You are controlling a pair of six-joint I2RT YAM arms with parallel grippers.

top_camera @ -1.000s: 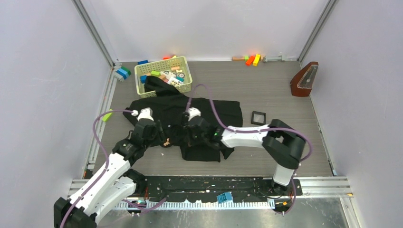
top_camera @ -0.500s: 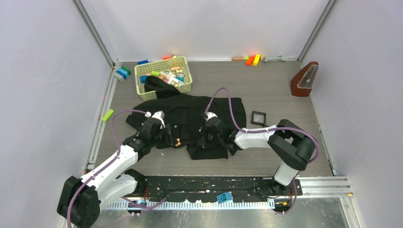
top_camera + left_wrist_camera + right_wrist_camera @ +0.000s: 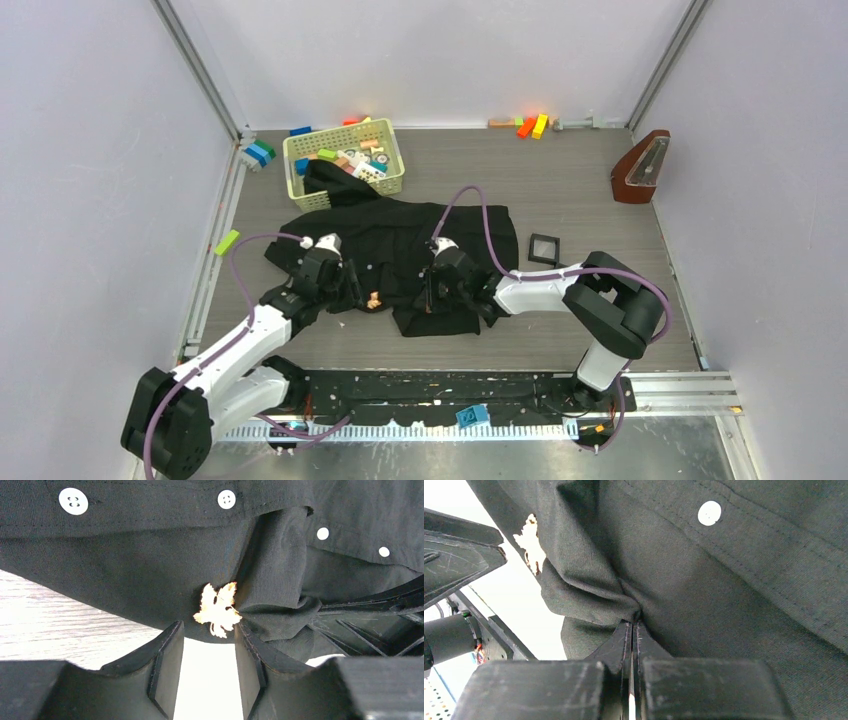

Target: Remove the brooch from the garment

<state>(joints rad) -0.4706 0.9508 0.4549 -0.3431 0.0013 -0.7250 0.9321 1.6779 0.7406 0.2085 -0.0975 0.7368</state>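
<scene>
The black garment (image 3: pixel 400 250) lies spread in the middle of the table. It fills the left wrist view (image 3: pixel 150 560) and the right wrist view (image 3: pixel 724 580), with white buttons showing. The tiny leaf-shaped orange brooch (image 3: pixel 374 299) is pinned near its front edge. In the left wrist view the brooch (image 3: pixel 218 609) sits just beyond the tips of my left gripper (image 3: pixel 207 632), which is open and empty. It also shows in the right wrist view (image 3: pixel 530 542). My right gripper (image 3: pixel 633 625) is shut on a pinched fold of the garment, to the right of the brooch.
A yellow basket (image 3: pixel 343 160) of toy blocks stands behind the garment with cloth draped into it. A small black square frame (image 3: pixel 543 247) lies to the right. A brown metronome (image 3: pixel 641 167) is at far right. Loose blocks (image 3: pixel 530 125) lie along the back wall.
Both grippers and the garment moved right between one second and half a second ago. Since then almost nothing has moved. The right gripper keeps its pinch on the cloth.
</scene>
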